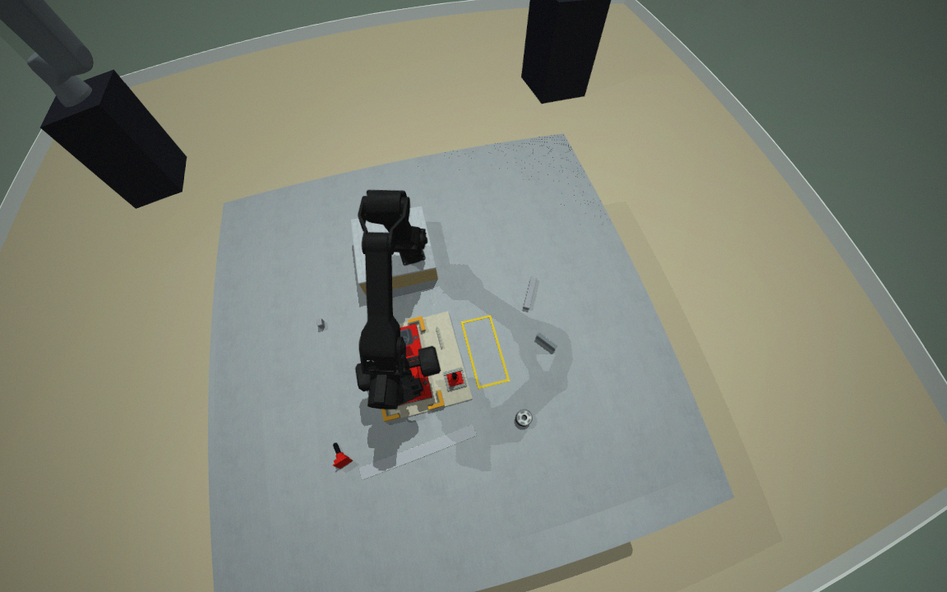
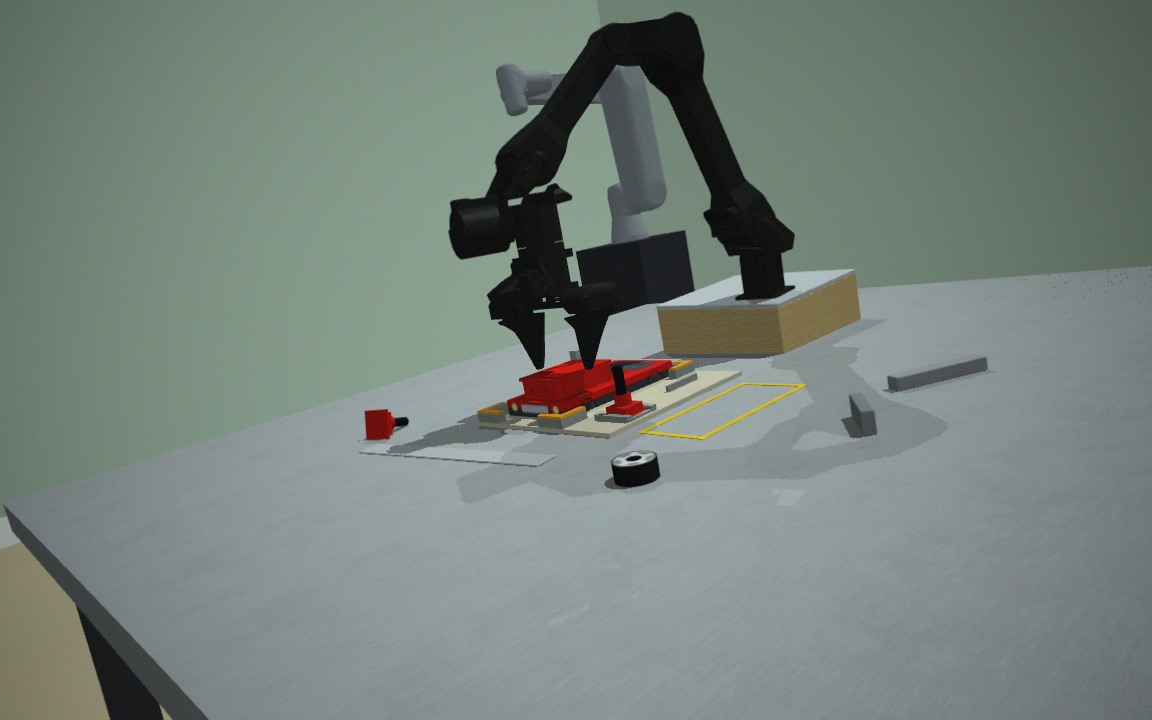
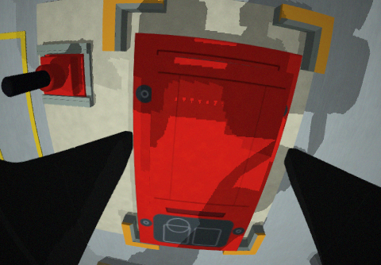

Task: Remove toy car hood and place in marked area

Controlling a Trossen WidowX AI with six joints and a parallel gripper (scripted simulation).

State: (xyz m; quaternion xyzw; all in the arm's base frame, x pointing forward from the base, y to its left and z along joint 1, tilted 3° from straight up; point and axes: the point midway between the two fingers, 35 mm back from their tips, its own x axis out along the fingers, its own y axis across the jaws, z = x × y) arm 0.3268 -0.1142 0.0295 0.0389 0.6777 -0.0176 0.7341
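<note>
The hood [image 2: 567,377] [image 3: 206,138] is on the toy car [image 2: 629,379] [image 3: 159,239], so lift, transfer and release all remain; your gripper [image 2: 564,367] [image 3: 212,147] hangs above it, fingers wide, holding nothing; the marked area [image 1: 485,352] [image 2: 723,411] awaits alongside.

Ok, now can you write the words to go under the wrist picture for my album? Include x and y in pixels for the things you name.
Open claw [image 3: 212,147] with its two black fingers on either side of the red toy car [image 3: 198,150].
</note>
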